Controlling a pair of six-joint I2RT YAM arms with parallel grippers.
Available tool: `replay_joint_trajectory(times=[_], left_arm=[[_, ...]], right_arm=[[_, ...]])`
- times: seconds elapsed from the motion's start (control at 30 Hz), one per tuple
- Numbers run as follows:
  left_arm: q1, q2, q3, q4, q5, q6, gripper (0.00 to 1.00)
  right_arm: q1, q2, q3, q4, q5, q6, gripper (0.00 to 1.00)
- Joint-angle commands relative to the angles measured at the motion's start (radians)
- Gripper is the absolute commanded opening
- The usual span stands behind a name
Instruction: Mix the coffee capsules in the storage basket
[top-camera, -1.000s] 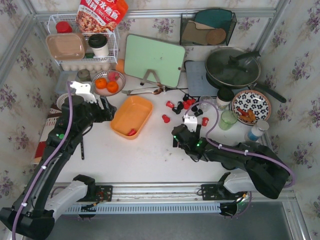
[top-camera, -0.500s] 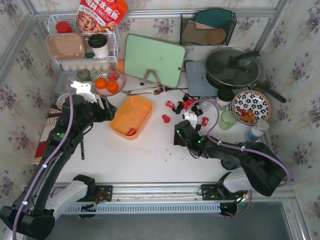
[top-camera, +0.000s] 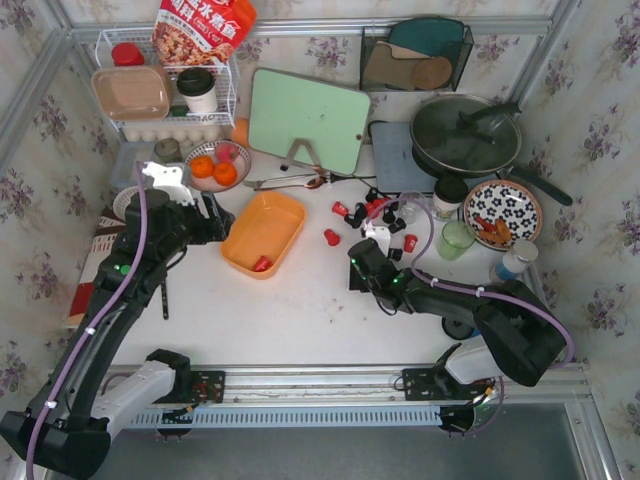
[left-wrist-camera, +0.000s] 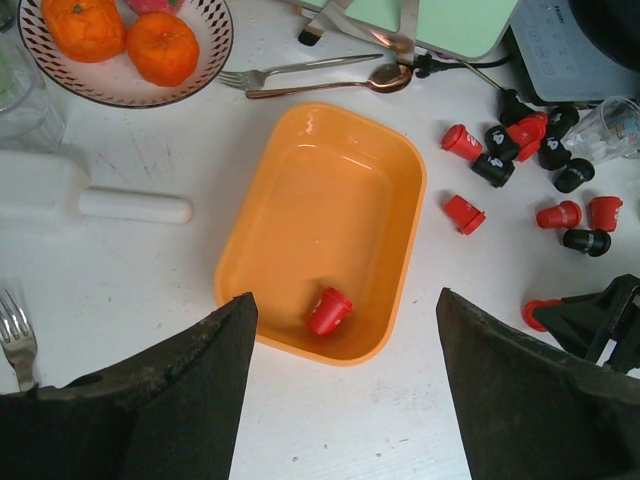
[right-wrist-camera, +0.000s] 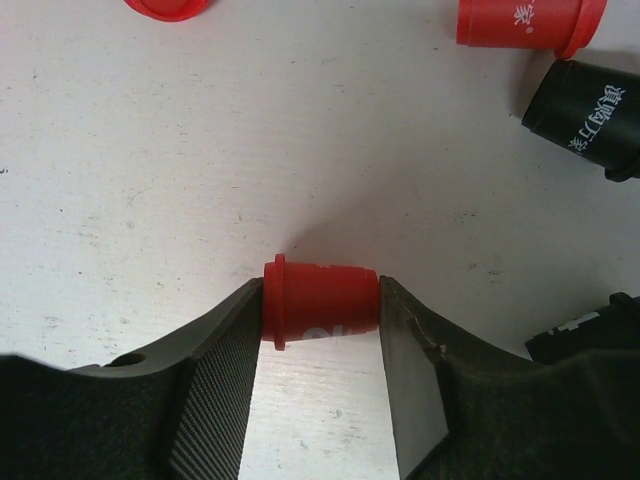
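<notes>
Far off to the left of the storage basket (top-camera: 262, 232) and behind it, a white wire rack (top-camera: 225, 100) holds a beige-pink tray (top-camera: 130, 92) and a dark-lidded cup (top-camera: 198, 90). Nearer the basket's back left corner, a patterned bowl (left-wrist-camera: 213, 45) carries two oranges (left-wrist-camera: 160, 47). The left gripper (top-camera: 213, 222) hangs just left of the basket, its jaws spread wide with nothing between them. The orange basket sits flat on the white table and has a single capsule (left-wrist-camera: 329, 310) in it, red, tipped over by the near wall. To the right of the basket the other coffee capsules (left-wrist-camera: 520, 150), red and black, lie scattered on the table. Near the basket's right side the right gripper (right-wrist-camera: 320, 330) is down at the tabletop, its jaws pressed against both ends of a red capsule (right-wrist-camera: 322, 295) lying on its side. Farther right of the basket stand a greenish glass (top-camera: 456, 240) and a flowered plate (top-camera: 520, 195) of brown and orange food.
</notes>
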Motion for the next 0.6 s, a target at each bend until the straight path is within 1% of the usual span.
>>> replay_joint_trajectory(times=[0.0, 0.13, 0.37, 0.43, 0.57], left_arm=[[0.001, -0.001, -0.004, 0.044, 0.007, -0.007, 0.75], [0.002, -0.001, -0.004, 0.044, 0.007, -0.009, 0.75], [0.003, -0.001, -0.003, 0.042, 0.01, -0.009, 0.75], [0.004, -0.001, -0.003, 0.041, 0.009, -0.008, 0.75], [0.005, -0.003, 0.0, 0.038, 0.009, -0.008, 0.75]], right_arm=[[0.0, 0.006, 0.013, 0.002, -0.003, -0.025, 0.5], [0.0, 0.01, 0.02, -0.006, -0.014, -0.047, 0.42], [0.0, 0.023, 0.041, 0.009, -0.047, -0.058, 0.39], [0.001, 0.035, 0.072, 0.02, -0.075, -0.073, 0.38], [0.003, 0.061, 0.183, 0.031, -0.141, -0.119, 0.35]])
